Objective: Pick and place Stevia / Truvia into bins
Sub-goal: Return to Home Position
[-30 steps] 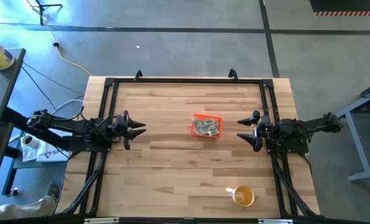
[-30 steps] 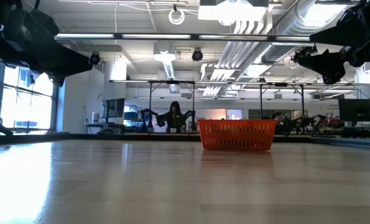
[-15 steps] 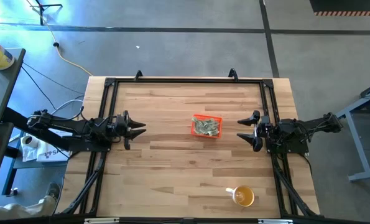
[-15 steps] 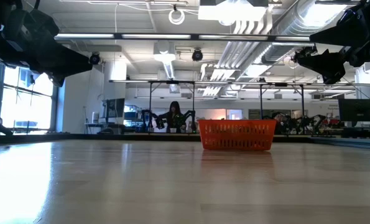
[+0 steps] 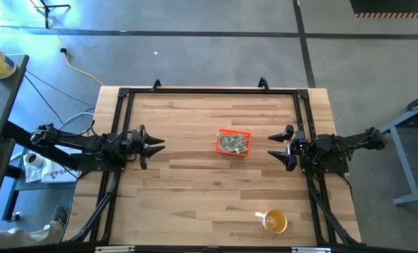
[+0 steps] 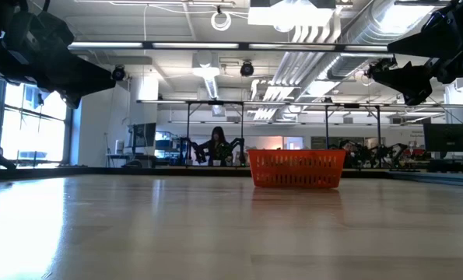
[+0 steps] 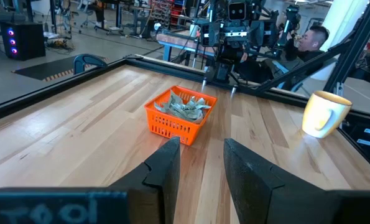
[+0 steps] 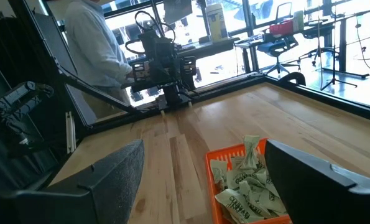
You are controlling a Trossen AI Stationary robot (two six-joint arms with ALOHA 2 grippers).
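Note:
The orange bin stands on its base on the table, right of centre, and shows in the low view too. A heap of pale green and white sachets lies inside it. My left gripper hovers near the table's left edge, its fingers a small gap apart, pointing toward the bin. My right gripper hovers just right of the bin, wide open, holding nothing.
A yellow cup with a white handle stands near the table's near right corner. A black frame runs along the table's far and side edges. A person in a light shirt stands beyond the left edge. Bare wood lies between the left gripper and the bin.

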